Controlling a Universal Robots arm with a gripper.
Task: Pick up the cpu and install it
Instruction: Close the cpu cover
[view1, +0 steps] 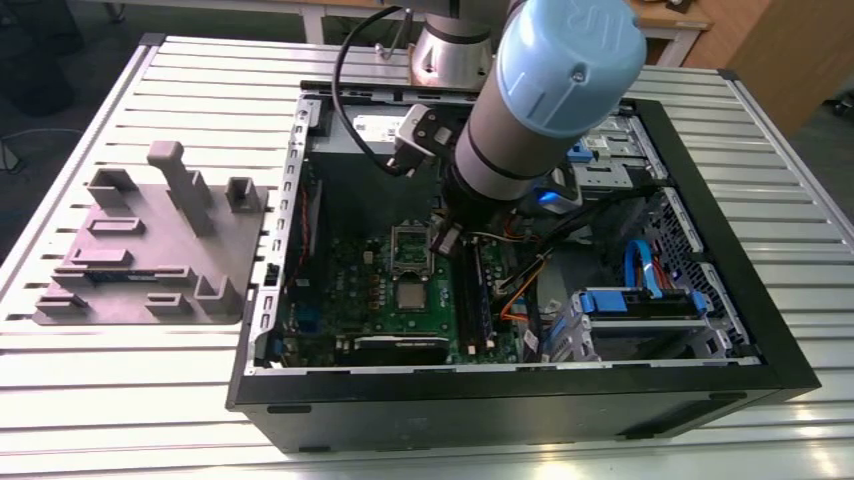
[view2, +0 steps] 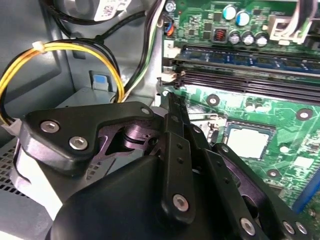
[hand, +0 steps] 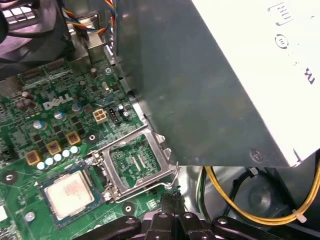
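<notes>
Hand (view2: 172, 99) fully closed, near cpu (view2: 248, 140)

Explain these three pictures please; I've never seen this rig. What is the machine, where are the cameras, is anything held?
The exterior view shows a robot arm reaching into an open computer case on a slatted table. Both wrist views come from cameras on the arm, looking past its black tool at the green board. The cpu, a small silver square, lies on that board beside an open metal frame. The tool is shut and holds nothing.

Silver-grey cpu (hand: 67, 194), green motherboard (hand: 20, 197)
</notes>
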